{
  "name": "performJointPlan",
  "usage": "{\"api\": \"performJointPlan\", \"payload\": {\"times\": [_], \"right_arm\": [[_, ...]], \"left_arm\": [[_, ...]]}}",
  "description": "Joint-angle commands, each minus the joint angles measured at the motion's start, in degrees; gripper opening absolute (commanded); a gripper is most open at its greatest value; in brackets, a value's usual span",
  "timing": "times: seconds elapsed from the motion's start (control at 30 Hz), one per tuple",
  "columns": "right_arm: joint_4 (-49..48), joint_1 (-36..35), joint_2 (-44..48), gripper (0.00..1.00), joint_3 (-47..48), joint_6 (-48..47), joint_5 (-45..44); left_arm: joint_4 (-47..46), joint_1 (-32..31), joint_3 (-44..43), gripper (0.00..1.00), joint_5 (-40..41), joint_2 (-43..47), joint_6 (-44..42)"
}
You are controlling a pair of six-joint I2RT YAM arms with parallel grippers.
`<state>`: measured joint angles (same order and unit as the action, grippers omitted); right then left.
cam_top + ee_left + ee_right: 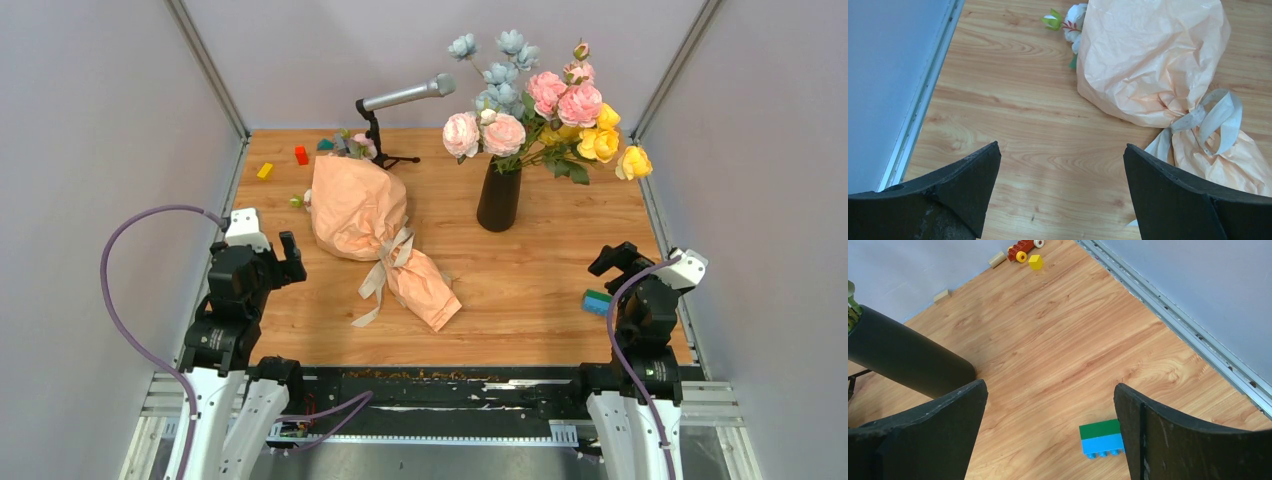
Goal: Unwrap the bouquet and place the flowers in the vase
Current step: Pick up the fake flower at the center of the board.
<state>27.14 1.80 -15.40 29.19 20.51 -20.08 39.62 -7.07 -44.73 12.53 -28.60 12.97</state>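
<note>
The bouquet (375, 225) lies on the wooden table in crinkled peach paper, tied by a cream ribbon bow (385, 262). The left wrist view shows the bouquet (1148, 60) and its bow (1205, 120) ahead to the right. Flowers (355, 145) poke out of its far end, with a white bloom and a green bud (1073, 17) at its edge. The dark vase (499, 195) stands right of it, holding pink, blue and yellow blooms (540, 100). My left gripper (268, 245) (1062, 147) is open over bare wood, left of the bouquet. The right gripper (650, 262) (1050, 385) is open, with the vase (903, 357) to its left.
A microphone on a stand (400, 100) sits behind the bouquet. Red (301, 155) and yellow (265, 170) blocks lie at the back left. A green-and-blue brick (597, 301) (1101, 437) lies by my right gripper. Small toys (1020, 247) rest near the far wall. Grey walls enclose the table.
</note>
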Motion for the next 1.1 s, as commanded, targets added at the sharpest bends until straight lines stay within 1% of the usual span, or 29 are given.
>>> {"api": "performJointPlan", "payload": {"times": [0.0, 0.13, 0.23, 0.33, 0.4, 0.5, 0.63, 0.67, 0.77, 0.83, 0.97, 1.07], "right_arm": [[-0.8, 0.3, 0.3, 1.00, 1.4, 0.0, 0.5], [-1.3, 0.3, 0.2, 1.00, 1.4, -0.7, 2.5], [-1.6, 0.2, -0.2, 1.00, 1.5, -0.9, 3.8], [-4.0, 0.3, -1.5, 1.00, 1.0, -2.8, 9.7], [-6.4, 0.2, -3.2, 1.00, 0.6, -4.3, 15.7], [-8.4, 0.1, -6.9, 1.00, 0.5, -5.6, 23.0], [-9.9, -0.9, -9.7, 1.00, 0.6, -6.6, 27.3], [-10.2, -1.5, -10.0, 1.00, 0.5, -6.9, 27.9], [-11.0, -6.4, -10.3, 1.00, -0.2, -7.5, 28.1], [-11.4, -10.7, -10.4, 1.00, -1.1, -7.7, 25.5], [-14.0, -23.1, -12.7, 0.99, -3.1, -7.6, 14.8], [-18.7, -33.7, -17.0, 0.98, -4.1, -7.3, 7.0]], "left_arm": [[-0.2, 0.2, -1.9, 1.00, 0.8, -0.3, 0.5], [0.0, 0.2, -2.2, 1.00, 1.8, -0.2, 0.5], [1.3, 0.1, -3.0, 1.00, 4.6, -0.9, 0.4], [0.7, 0.2, -3.5, 1.00, 6.6, -1.7, -0.4], [-0.4, 0.2, -4.1, 1.00, 6.6, -3.2, -0.7], [-1.9, 0.2, -6.6, 1.00, 4.1, -6.9, -0.5], [-6.7, 0.2, -8.1, 1.00, -4.0, -12.9, 0.5], [-8.8, 0.2, -8.1, 1.00, -4.9, -13.5, 0.8], [-11.3, 0.1, -7.7, 1.00, -7.5, -15.9, 0.7], [-10.9, 0.0, -6.9, 1.00, -7.7, -16.6, 0.4], [-10.1, -0.3, -5.5, 1.00, -8.3, -16.4, 0.5], [-10.4, -0.2, -5.1, 1.00, -9.3, -16.5, 1.4]]}}
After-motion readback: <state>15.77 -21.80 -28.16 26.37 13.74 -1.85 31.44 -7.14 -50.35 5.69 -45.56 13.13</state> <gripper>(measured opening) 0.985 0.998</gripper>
